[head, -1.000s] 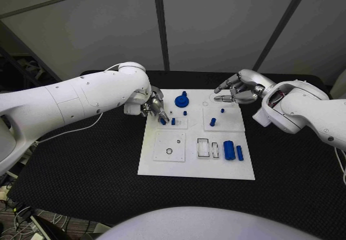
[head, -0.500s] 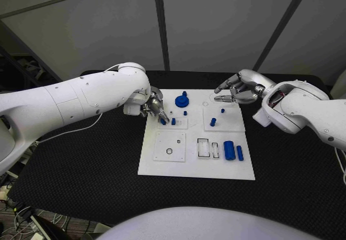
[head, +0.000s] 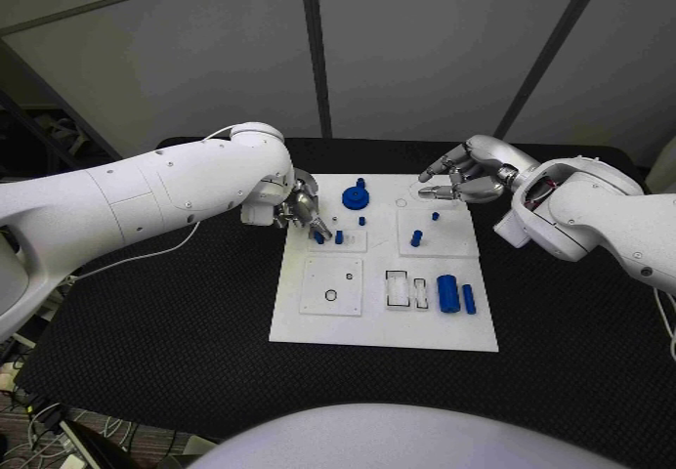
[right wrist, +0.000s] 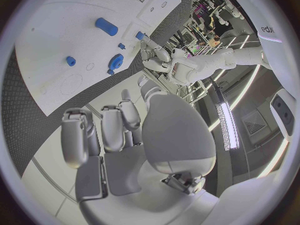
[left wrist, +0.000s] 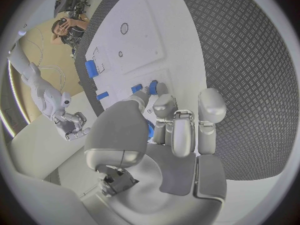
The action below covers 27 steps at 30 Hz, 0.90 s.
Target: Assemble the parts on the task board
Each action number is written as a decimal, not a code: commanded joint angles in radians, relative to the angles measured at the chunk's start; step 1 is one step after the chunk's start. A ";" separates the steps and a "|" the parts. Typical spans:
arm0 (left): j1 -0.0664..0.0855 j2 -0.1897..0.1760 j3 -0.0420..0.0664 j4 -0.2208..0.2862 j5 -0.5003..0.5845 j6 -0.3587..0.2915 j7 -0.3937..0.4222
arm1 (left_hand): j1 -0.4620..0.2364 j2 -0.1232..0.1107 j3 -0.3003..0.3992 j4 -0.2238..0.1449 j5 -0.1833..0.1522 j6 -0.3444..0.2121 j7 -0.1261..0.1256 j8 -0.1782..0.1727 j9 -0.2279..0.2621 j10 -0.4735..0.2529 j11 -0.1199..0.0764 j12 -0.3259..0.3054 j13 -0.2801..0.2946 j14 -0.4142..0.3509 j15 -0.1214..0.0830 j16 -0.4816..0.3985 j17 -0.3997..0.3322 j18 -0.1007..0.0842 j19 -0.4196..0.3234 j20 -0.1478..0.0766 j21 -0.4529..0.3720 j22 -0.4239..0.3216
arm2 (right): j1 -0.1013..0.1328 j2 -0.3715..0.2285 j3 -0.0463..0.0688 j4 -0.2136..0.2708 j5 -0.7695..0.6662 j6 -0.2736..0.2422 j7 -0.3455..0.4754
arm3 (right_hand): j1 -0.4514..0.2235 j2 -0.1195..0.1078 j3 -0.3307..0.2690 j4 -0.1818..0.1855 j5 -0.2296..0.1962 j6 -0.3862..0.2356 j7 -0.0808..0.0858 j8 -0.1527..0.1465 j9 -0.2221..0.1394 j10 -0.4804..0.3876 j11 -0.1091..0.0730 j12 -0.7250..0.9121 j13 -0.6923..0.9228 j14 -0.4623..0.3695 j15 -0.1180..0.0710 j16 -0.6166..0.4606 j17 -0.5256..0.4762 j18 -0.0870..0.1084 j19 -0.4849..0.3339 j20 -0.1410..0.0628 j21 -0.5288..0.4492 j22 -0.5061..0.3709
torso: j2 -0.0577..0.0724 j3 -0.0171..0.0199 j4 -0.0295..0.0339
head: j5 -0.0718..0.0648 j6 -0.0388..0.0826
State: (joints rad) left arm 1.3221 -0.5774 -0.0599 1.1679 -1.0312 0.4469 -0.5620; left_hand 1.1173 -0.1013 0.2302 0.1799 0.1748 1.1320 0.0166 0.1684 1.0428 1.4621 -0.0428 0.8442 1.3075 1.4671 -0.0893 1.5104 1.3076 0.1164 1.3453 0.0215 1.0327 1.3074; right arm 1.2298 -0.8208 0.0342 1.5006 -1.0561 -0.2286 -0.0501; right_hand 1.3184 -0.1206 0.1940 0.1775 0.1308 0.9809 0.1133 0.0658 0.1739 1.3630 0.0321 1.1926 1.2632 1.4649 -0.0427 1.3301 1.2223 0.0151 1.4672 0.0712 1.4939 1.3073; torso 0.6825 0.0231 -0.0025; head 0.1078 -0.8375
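Insertion step: the left silver many-fingered hand (head: 300, 210) pinches a small blue cylindrical peg (head: 318, 235) over the white task board's (head: 383, 332) upper-left panel, needing vertical alignment; the right hand (head: 461, 179) hovers empty, fingers loosely curled apart.

The white task board (head: 383, 332) lies flat mid-desk, carrying a blue round knobbed part (head: 357, 197) near its far edge, short upright blue pegs (head: 417, 237) in its middle, and two blue cylinders (head: 453, 293) lying side by side toward its right.
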 commanded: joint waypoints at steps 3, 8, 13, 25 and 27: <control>-0.003 -0.001 -0.003 0.000 -0.005 -0.015 -0.015 | 0.001 0.000 -0.018 0.029 -0.044 0.009 0.003 0.005 0.003 0.013 -0.001 0.010 0.031 0.078 -0.006 0.006 0.166 -0.011 0.009 -0.001 0.011 0.088 | 0.002 0.000 0.000 0.001 -0.001 -0.003 0.011 | -0.001 0.004 -0.001 0.008 0.004 0.005 0.000 0.000 0.001 0.002 -0.002 -0.001 -0.001 0.032 -0.004 -0.003 -0.001 0.009 0.049 -0.006 -0.004 0.174 | 0.000 0.0003 -0.0002 | -0.001 0.001; -0.003 -0.001 -0.003 -0.001 -0.005 -0.017 -0.016 | 0.002 0.000 -0.028 0.042 -0.054 0.010 0.002 0.006 0.005 0.014 -0.002 0.012 0.032 0.079 -0.006 0.007 0.167 -0.012 0.011 -0.002 0.013 0.089 | 0.002 -0.001 0.000 0.002 -0.001 -0.003 0.011 | -0.001 0.004 -0.001 0.008 0.004 0.005 0.000 0.000 0.001 0.002 -0.002 -0.001 -0.001 0.032 -0.004 -0.003 -0.001 0.009 0.049 -0.006 -0.004 0.174 | 0.001 0.0004 -0.0009 | -0.001 0.001; -0.003 -0.001 -0.003 -0.001 -0.005 -0.010 -0.019 | 0.003 -0.001 -0.036 0.051 -0.061 0.011 0.002 0.007 0.006 0.015 -0.002 0.014 0.032 0.079 -0.006 0.008 0.169 -0.012 0.012 -0.002 0.014 0.089 | 0.002 -0.002 0.000 0.003 -0.001 -0.003 0.010 | -0.001 0.004 -0.001 0.008 0.004 0.005 0.000 0.000 0.001 0.002 -0.002 -0.001 -0.001 0.032 -0.004 -0.003 -0.001 0.009 0.049 -0.006 -0.004 0.174 | 0.000 0.0004 0.0000 | -0.002 0.000; -0.003 -0.008 -0.002 0.003 -0.005 -0.014 -0.019 | 0.011 0.000 -0.052 0.071 -0.082 0.015 0.001 0.010 0.009 0.018 -0.002 0.021 0.033 0.080 -0.006 0.009 0.171 -0.012 0.014 -0.002 0.016 0.091 | 0.002 -0.005 0.000 0.005 -0.001 -0.002 0.009 | -0.002 0.004 -0.001 0.009 0.004 0.005 0.000 0.000 0.001 0.001 -0.002 -0.003 -0.002 0.032 -0.003 -0.004 -0.001 0.009 0.049 -0.006 -0.005 0.174 | 0.000 -0.0001 -0.0006 | -0.002 0.001; -0.002 -0.013 0.000 0.006 -0.005 -0.032 -0.012 | 0.015 -0.001 -0.055 0.072 -0.084 0.012 0.002 0.009 0.009 0.016 -0.002 0.014 0.031 0.078 -0.006 0.005 0.163 -0.012 0.013 -0.002 0.013 0.090 | 0.002 -0.005 0.000 0.005 -0.001 -0.003 0.010 | -0.002 0.004 -0.001 0.009 0.004 0.005 0.000 0.000 0.001 0.001 -0.002 -0.003 -0.002 0.032 -0.003 -0.004 -0.001 0.009 0.049 -0.006 -0.005 0.174 | 0.000 -0.0003 -0.0001 | -0.002 0.001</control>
State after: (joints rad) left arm 1.3211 -0.5874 -0.0596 1.1728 -1.0295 0.4328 -0.5658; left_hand 1.1186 -0.1020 0.1750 0.2474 0.0960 1.1385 0.0160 0.1722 1.0504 1.4622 -0.0427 0.8628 1.3073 1.4670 -0.0893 1.5144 1.3076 0.1164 1.3525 0.0217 1.0461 1.3074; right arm 1.2298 -0.8255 0.0342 1.5027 -1.0561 -0.2288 -0.0498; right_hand 1.3184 -0.1206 0.1907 0.1807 0.1308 0.9809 0.1133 0.0658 0.1736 1.3630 0.0322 1.1927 1.2619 1.4649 -0.0427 1.3301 1.2224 0.0150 1.4672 0.0712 1.4939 1.3073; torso 0.6829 0.0231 -0.0030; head 0.1053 -0.8369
